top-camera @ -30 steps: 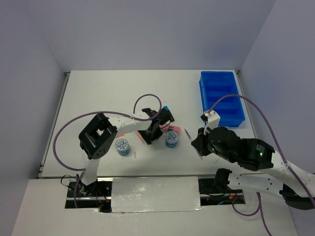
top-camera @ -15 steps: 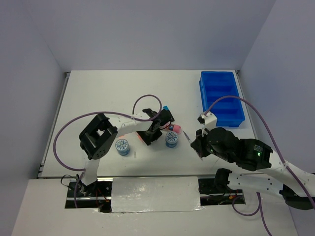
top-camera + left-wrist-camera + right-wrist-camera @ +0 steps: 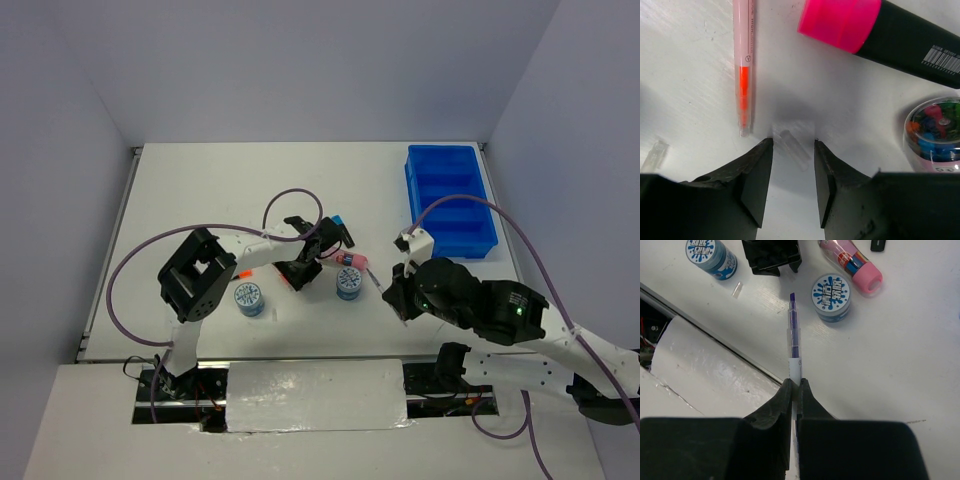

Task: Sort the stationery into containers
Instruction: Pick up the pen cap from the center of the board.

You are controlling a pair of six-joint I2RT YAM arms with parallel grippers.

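Thin purple pen (image 3: 794, 335) is pinched around its middle in the right tool (image 3: 795, 384), tip poking out past it, near the bench (image 3: 200, 190) front edge, right of middle. Left tool (image 3: 792, 145) is about half open and closing, straddling a clear cap (image 3: 796, 152), with an orange pen (image 3: 743, 75) just beside it.
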